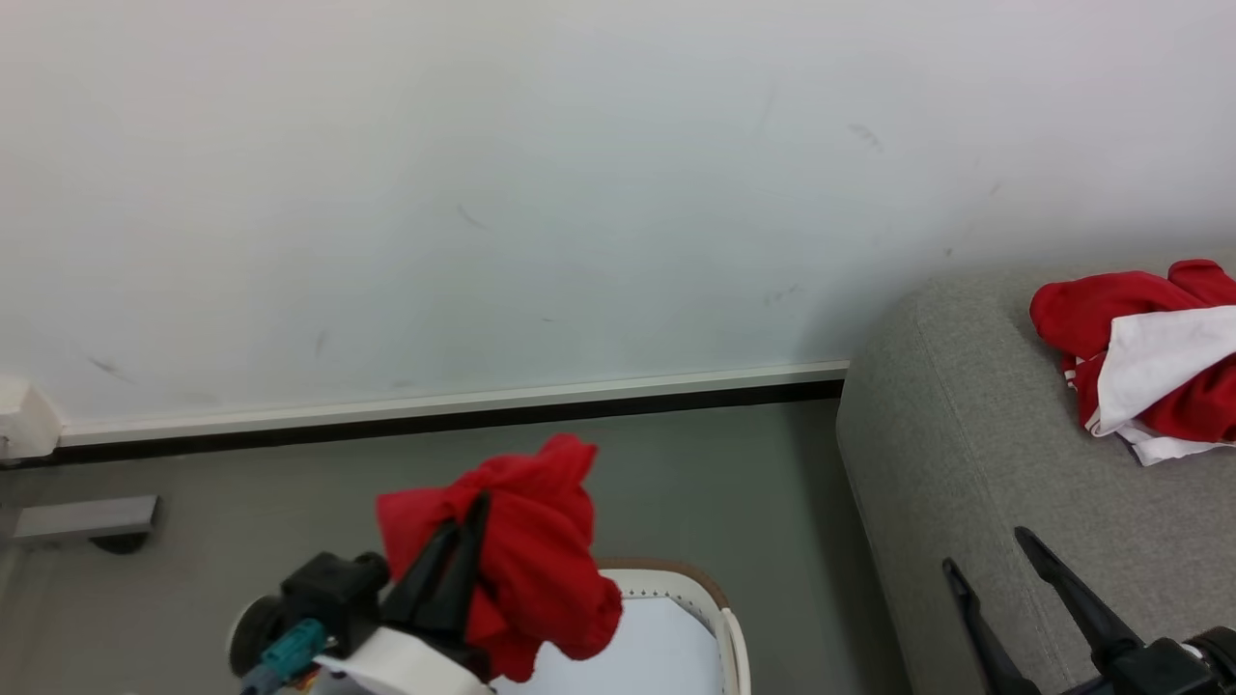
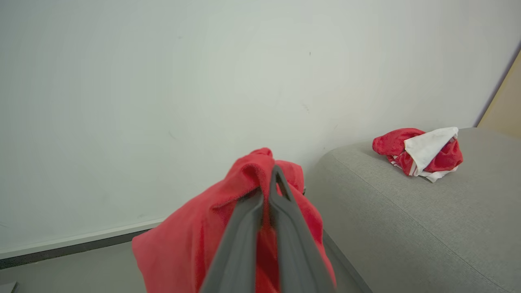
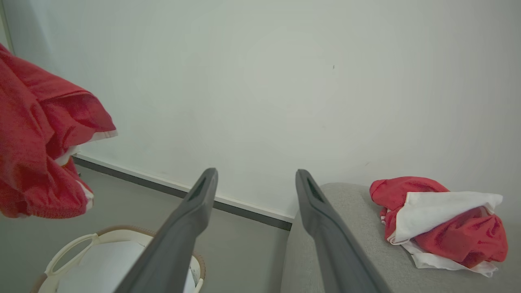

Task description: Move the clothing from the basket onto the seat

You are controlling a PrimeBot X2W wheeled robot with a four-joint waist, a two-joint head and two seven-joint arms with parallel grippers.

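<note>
Pale wall (image 1: 483, 193) with a white-and-dark baseboard (image 1: 454, 405) backs a grey floor (image 1: 676, 483).

- Red garment (image 1: 541, 569): your left gripper (image 1: 473, 512) is clamped on it. The cloth is bunched over and around the fingers and held in the air above the basket (image 1: 713, 591).
- Basket: on the floor at the bottom of the head view, with a white sheet (image 1: 647, 647) lying flat inside.
- Seat (image 1: 966, 444): to the right of the basket, with floor between them. A second garment (image 1: 1139, 357), red with a white panel, lies crumpled on its top near the wall.

Views:
- Left wrist view shows the two fingers nearly together, with red cloth in the slit between them.
- Right wrist view gives you the held garment side-on at the left edge. Its white hem trim shows there, and so does the basket's side handle below it.

Arms:
- Left arm: the pale forearm enters at the lower left of the head view, fingers angled up toward the wall.
- Right gripper (image 1: 983, 548): fingers spread wide with nothing between them, over the seat's near end and pointing toward the wall.
</note>
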